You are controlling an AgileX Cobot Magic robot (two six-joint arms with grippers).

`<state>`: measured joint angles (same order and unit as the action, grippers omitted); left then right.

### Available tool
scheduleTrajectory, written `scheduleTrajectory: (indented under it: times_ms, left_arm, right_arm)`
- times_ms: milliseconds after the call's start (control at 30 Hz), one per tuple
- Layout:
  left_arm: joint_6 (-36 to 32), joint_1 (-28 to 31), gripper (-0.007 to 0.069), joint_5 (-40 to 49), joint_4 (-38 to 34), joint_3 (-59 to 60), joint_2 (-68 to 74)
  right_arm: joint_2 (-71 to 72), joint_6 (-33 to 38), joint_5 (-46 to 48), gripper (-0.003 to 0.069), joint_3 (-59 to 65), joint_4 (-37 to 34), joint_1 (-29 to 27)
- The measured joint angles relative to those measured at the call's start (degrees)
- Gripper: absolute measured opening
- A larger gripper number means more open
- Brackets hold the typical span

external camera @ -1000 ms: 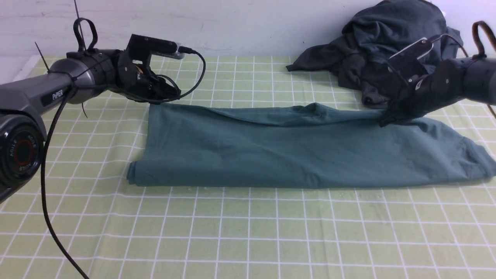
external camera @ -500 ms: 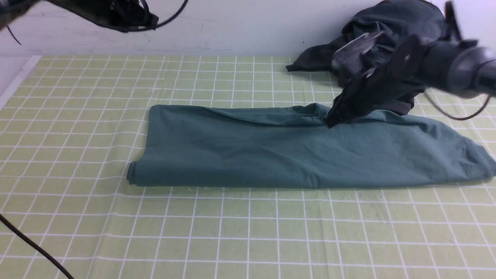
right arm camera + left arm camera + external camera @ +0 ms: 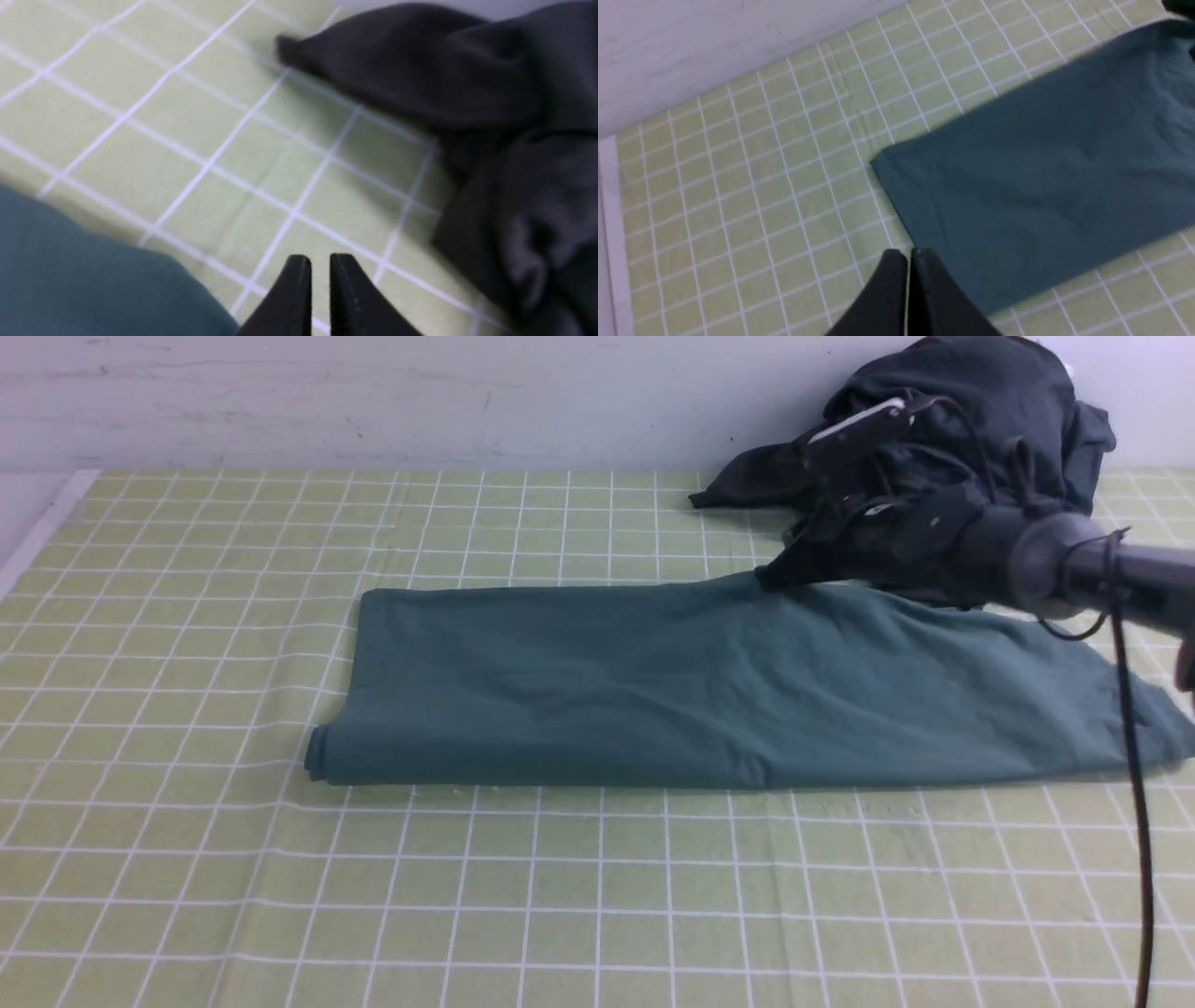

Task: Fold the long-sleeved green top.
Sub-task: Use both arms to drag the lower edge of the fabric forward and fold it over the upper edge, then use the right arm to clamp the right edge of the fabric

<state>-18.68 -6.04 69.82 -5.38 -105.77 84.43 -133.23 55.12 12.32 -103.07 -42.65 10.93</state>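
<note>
The right gripper [image 3: 320,259] has its fingers parted by a narrow gap, with no cloth that I can see between them. In the front view its tips come right over the far edge of the green top [image 3: 560,681], though I can't tell whether they touch it. Its arm [image 3: 1055,560] reaches in from the right, a dark cable [image 3: 1131,737] hanging from it. The left gripper [image 3: 909,255] is closed, its two fingers together and nothing in them; it shows only in its own wrist view, above the table near the top's left end.

The top itself lies stretched sideways across the table [image 3: 560,896], a long, low band of teal-green fabric. Its left end is broad and fairly square, with a small rolled bit at the near corner, while the right end narrows away towards the table's right side. Behind it, on the right, dark garments [image 3: 971,401] sit heaped against the pale wall [image 3: 373,401].
</note>
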Motion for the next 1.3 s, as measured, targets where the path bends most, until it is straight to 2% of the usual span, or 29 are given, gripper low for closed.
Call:
scheduleTrajectory:
  times_ms: [67,133,200,267,433,467,500,633,767,833,1033,1200,1300]
  left_arm:
    - [0.80,0.00,-0.0004,1.19,-1.77,4.43,-4.15]
    - [0.98,0.00,-0.0004,1.26,-3.69,11.81,-9.46]
    - [1.05,0.00,-0.0004,0.99,-4.68,16.01,-12.90]
    - [1.21,0.00,-0.0004,-1.91,-6.48,28.22,-21.11]
    - [1.25,0.00,-0.0004,-10.31,-7.02,50.51,-33.61]
    - [1.25,0.00,-0.0004,-10.59,-6.93,51.34,-34.43]
    - [1.25,0.00,-0.0004,-12.93,-6.38,58.37,-37.24]
    - [1.20,0.00,-0.0004,-17.38,-5.59,70.00,-41.49]
    - [1.20,0.00,-0.0003,-23.05,-5.59,75.92,-42.70]
    - [1.20,0.00,-0.0003,-28.59,-6.37,78.44,-42.76]
    - [1.20,0.00,-0.0003,-32.75,-7.58,78.78,-42.83]
    - [1.20,0.00,-0.0003,-32.76,-7.63,78.78,-42.83]
    - [1.20,0.00,-0.0003,-32.71,-7.63,78.78,-42.88]
  right_arm:
    - [4.11,-1.26,9.68,0.0121,-0.12,1.72,-2.38]
    - [8.87,-6.64,20.83,0.0162,-0.18,7.12,-4.91]
    - [11.04,-10.35,25.17,0.0180,-0.25,10.26,-6.52]
    - [14.19,-22.22,34.10,0.0237,-0.43,19.77,-10.52]
    - [14.99,-41.44,45.83,0.0382,-0.06,35.56,-18.13]
    - [15.00,-42.00,46.28,0.0394,0.02,36.03,-18.40]
    - [14.82,-45.86,49.28,0.0437,1.07,39.22,-20.36]
    - [14.82,-48.32,51.05,0.0483,3.74,40.85,-23.74]
    - [14.82,-48.89,50.13,0.0485,6.31,40.85,-25.69]
    - [14.63,-49.77,46.71,0.0482,9.27,39.78,-26.93]
    - [11.81,-50.08,41.15,0.0462,13.33,38.14,-27.20]
    - [10.34,-48.82,39.94,0.0353,13.74,34.96,-27.20]
    - [10.60,-45.86,40.40,0.0160,13.74,33.33,-27.20]
